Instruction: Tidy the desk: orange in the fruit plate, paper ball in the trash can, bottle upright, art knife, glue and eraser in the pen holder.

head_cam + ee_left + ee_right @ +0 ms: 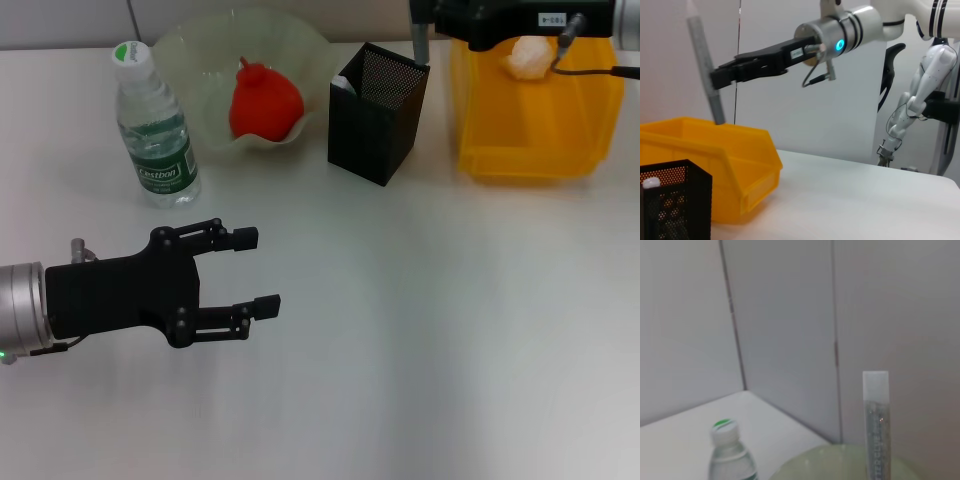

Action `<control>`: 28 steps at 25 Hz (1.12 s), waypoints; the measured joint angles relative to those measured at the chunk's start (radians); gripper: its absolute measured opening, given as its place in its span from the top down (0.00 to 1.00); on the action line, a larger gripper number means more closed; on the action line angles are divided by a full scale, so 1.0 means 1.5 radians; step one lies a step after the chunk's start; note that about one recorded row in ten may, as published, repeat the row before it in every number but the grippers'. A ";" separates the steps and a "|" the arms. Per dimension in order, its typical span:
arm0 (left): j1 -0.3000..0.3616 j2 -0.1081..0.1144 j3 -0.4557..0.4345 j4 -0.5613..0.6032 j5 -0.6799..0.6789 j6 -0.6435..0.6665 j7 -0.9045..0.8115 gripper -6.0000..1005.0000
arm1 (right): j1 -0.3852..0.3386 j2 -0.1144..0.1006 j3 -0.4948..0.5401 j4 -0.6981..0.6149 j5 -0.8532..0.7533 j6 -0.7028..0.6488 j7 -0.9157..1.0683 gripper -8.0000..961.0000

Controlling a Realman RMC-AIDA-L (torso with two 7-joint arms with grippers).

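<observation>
At far left, the left gripper (pixel 256 272) hovers spread and empty beside the upright bottle (pixel 155 128); orange (pixel 264 102) sits in fruit plate (pixel 200 55), while the right gripper (pixel 720 77) clamps a glitter-filled glue stick (pixel 705 70) above the trash can (pixel 535 150), seemingly bound for the pen holder (pixel 378 115).

Back row on the surface (pixel 420 330), left to right: bottle (pixel 155 128) upright, fruit plate (pixel 200 50) with the orange (pixel 264 102) in it, pen holder (pixel 377 115), trash can (pixel 535 120) with the paper ball (pixel 528 57) inside. Left end effector (pixel 255 272) sits in front of the bottle; right end effector (pixel 720 77) is over the trash can.
</observation>
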 joint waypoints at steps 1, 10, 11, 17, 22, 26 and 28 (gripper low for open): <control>0.000 0.000 0.000 0.000 0.000 -0.001 0.000 0.20 | 0.005 0.000 0.000 0.019 0.009 0.019 -0.011 0.86; 0.000 -0.001 0.000 -0.002 0.000 -0.007 0.008 0.20 | 0.062 0.001 -0.001 0.156 0.051 0.122 -0.083 0.87; 0.000 -0.001 0.000 -0.002 0.000 -0.007 0.008 0.20 | 0.069 0.001 -0.006 0.169 0.051 0.133 -0.084 0.87; 0.000 -0.003 0.000 -0.001 0.000 -0.008 0.008 0.20 | 0.075 0.001 -0.060 0.198 0.051 0.198 -0.090 0.87; 0.001 -0.004 0.000 0.000 0.000 -0.009 0.008 0.20 | 0.074 0.002 -0.069 0.219 0.053 0.224 -0.092 0.87; 0.001 -0.005 0.000 0.000 0.000 -0.008 0.008 0.20 | 0.076 0.003 -0.069 0.231 0.054 0.240 -0.092 0.85; 0.001 -0.005 -0.001 0.000 -0.001 -0.006 0.008 0.20 | 0.077 0.003 -0.069 0.232 0.054 0.243 -0.092 0.85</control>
